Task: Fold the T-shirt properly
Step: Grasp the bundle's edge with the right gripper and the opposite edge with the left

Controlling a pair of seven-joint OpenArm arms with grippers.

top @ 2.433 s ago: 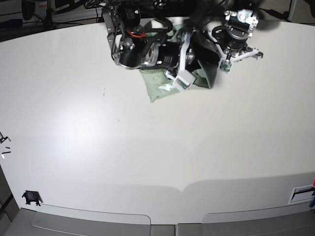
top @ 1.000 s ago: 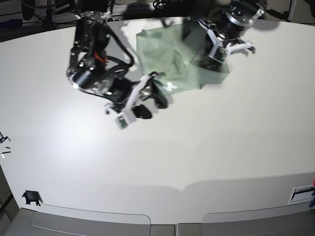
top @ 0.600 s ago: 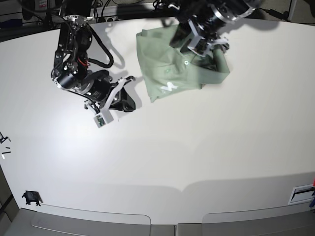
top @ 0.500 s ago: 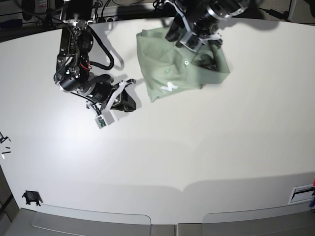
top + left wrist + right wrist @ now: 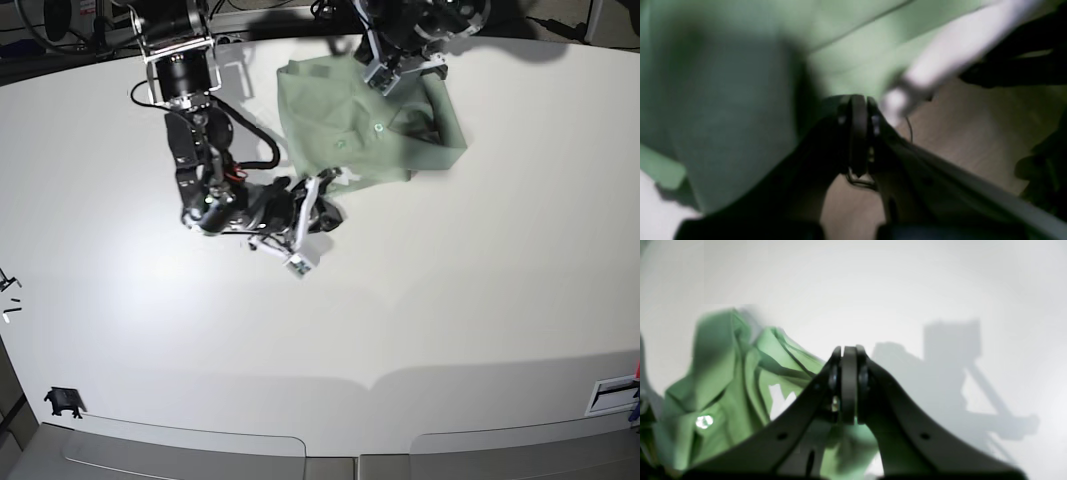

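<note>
Black jaws pressed together on both arms, nothing pinched.
Your right gripper [image 5: 318, 205] sits beside the T-shirt [image 5: 340, 130] (rumpled, far table [image 5: 450, 300]); left gripper [image 5: 857, 133] hovers over it. Next, regrasp an edge.

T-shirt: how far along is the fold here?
Done: no proper fold yet; the T-shirt lies in a crumpled bundle at the table's far edge, its layers creased and uneven. In hand: nothing visibly gripped; the right gripper is shut, empty, beside its near corner, and the left gripper is shut over it. Left: spreading it flat, then all the folding.
</note>
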